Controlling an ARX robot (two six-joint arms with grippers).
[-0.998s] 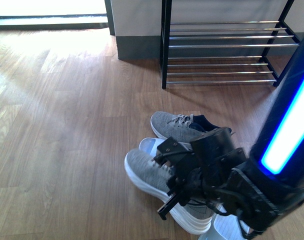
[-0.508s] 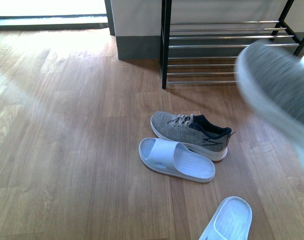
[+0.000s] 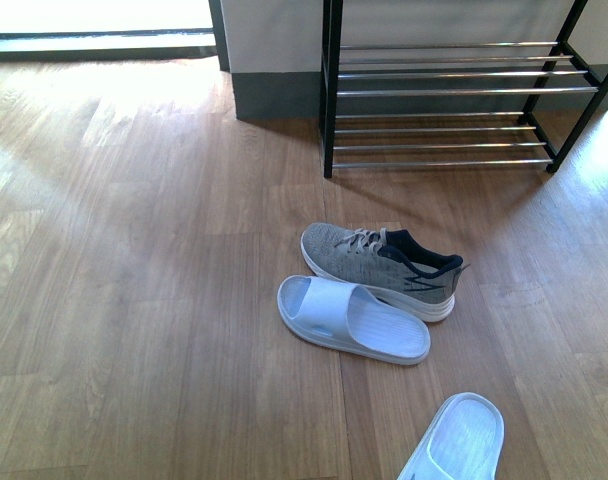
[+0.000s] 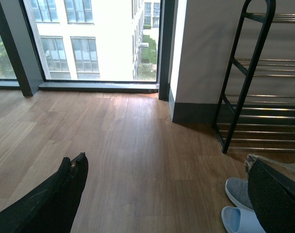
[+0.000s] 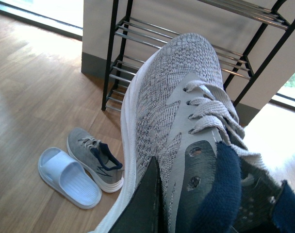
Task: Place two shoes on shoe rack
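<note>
My right gripper (image 5: 174, 194) pinches one sneaker (image 5: 176, 82) by its collar, toe aimed at the rack (image 5: 138, 29) ahead, I reckon for sliding in. The other sneaker (image 5: 91, 150) lies below. My left gripper (image 4: 167, 165) is spread wide, empty.

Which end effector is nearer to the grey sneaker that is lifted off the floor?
Right. The right end effector grips the lifted sneaker at its collar. The left end effector is open, empty and apart from it; its camera shows the other sneaker, on the floor.
</note>
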